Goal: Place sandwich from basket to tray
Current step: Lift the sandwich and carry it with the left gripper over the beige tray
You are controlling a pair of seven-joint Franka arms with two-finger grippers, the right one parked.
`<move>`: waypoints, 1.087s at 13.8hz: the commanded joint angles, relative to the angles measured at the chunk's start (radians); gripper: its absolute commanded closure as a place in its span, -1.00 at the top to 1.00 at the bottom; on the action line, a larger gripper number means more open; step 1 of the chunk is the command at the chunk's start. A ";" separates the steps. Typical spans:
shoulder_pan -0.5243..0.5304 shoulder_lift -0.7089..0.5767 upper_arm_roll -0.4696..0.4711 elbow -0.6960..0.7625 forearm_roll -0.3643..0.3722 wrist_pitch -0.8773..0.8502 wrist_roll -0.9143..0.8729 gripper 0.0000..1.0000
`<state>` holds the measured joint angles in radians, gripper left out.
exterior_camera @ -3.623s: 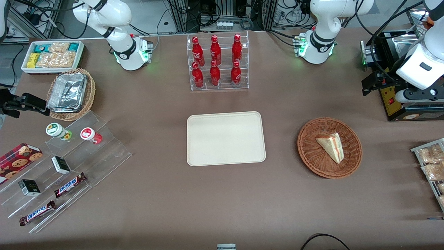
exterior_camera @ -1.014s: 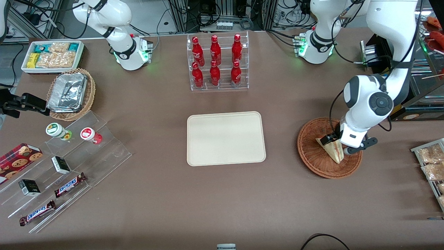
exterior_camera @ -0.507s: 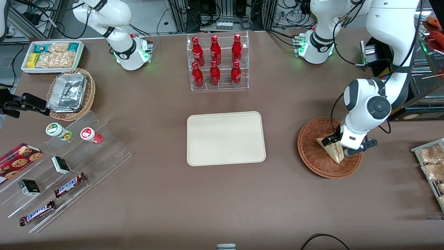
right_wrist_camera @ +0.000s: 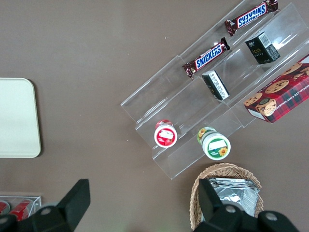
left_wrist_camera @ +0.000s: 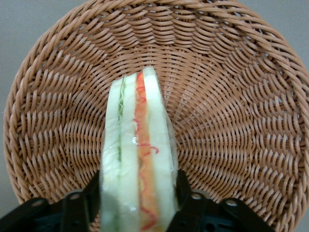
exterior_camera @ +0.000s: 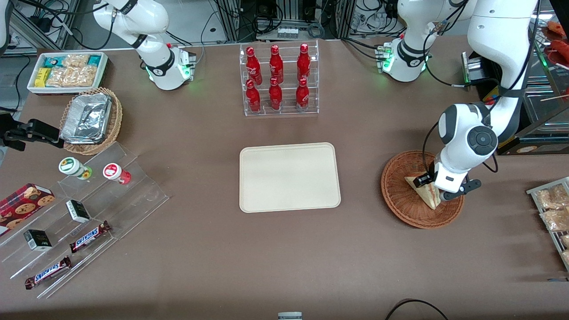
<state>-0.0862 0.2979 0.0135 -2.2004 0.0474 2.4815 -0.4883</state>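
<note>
A triangular sandwich (exterior_camera: 426,194) sits in a round, reddish-brown wicker basket (exterior_camera: 400,195) on a brown desk (exterior_camera: 213,258), toward the working arm's end. Seen from the wrist camera, the sandwich (left_wrist_camera: 137,159) stands on edge, wrapped in clear film, with three pale bread layers, a thin green stripe of filling and a wider red-orange one. The left arm's gripper (exterior_camera: 433,186) is down inside the basket, and its two black fingers (left_wrist_camera: 77,210) press against the sandwich's flat sides, closed around it; whether the sandwich is lifted off the weave cannot be told. One flat cream tray (exterior_camera: 290,177) with rounded corners lies in the middle of the desk, well apart from the basket and with nothing on it. Farther from the front camera than the tray, a clear rack (exterior_camera: 280,80) holds six red bottles (exterior_camera: 275,95) in two rows of three. Toward the parked arm's end, a lighter tan basket (exterior_camera: 114,124) holds foil containers (exterior_camera: 86,118), and a white bin (exterior_camera: 66,71) holds snack packets. Nearer the camera there, a clear stepped stand (exterior_camera: 133,195) carries two round tubs (exterior_camera: 74,168), two small dark cartons (exterior_camera: 78,210) and two chocolate bars (exterior_camera: 89,236), with one red cookie box (exterior_camera: 22,202) beside them.
</note>
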 commanded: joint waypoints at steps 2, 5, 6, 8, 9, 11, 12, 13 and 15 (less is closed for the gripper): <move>-0.003 -0.045 -0.001 0.016 0.019 -0.061 -0.029 -1.00; -0.023 -0.098 -0.010 0.082 0.020 -0.191 -0.016 -1.00; -0.046 -0.111 -0.013 0.112 0.020 -0.232 -0.016 -1.00; -0.095 -0.109 -0.015 0.212 0.017 -0.352 -0.021 -1.00; -0.113 -0.105 -0.017 0.265 0.011 -0.404 -0.030 -1.00; -0.179 -0.089 -0.026 0.359 0.003 -0.504 -0.032 -1.00; -0.220 -0.077 -0.027 0.384 0.003 -0.519 -0.030 -1.00; -0.266 -0.069 -0.027 0.387 0.003 -0.509 -0.030 -1.00; -0.326 -0.045 -0.027 0.401 0.002 -0.509 -0.032 -1.00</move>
<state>-0.3575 0.2063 -0.0251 -1.8423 0.0500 1.9904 -0.5089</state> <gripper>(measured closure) 0.824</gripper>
